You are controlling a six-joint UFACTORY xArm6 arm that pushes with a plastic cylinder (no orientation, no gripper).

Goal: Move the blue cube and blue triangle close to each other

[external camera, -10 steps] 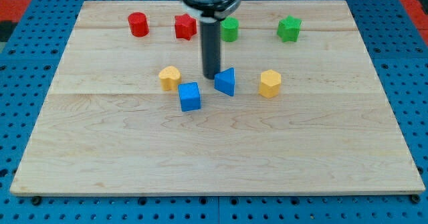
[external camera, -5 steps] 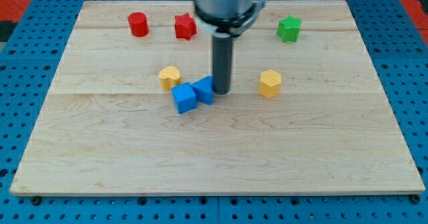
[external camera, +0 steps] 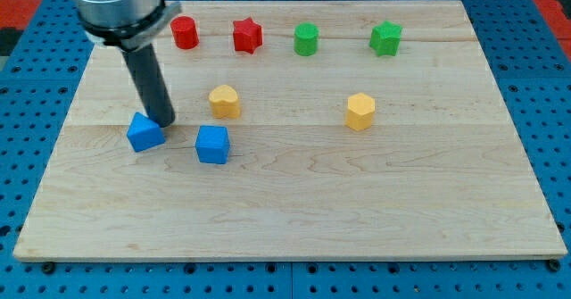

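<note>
Wooden table (external camera: 357,210): my tip (external camera: 164,121) touches the blue triangle (external camera: 144,132) at the view's left, blue cube (external camera: 213,144) near; no jaws fitted, only a rod.

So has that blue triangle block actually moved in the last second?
Yes. The blue triangle slid toward the view's left: it was right of the nearer yellow block and now lies left of it, with my tip at its upper right.

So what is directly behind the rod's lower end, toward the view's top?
My tip sits at the upper right edge of one blue block. Behind it only bare board shows; the rod itself covers a narrow strip.
</note>
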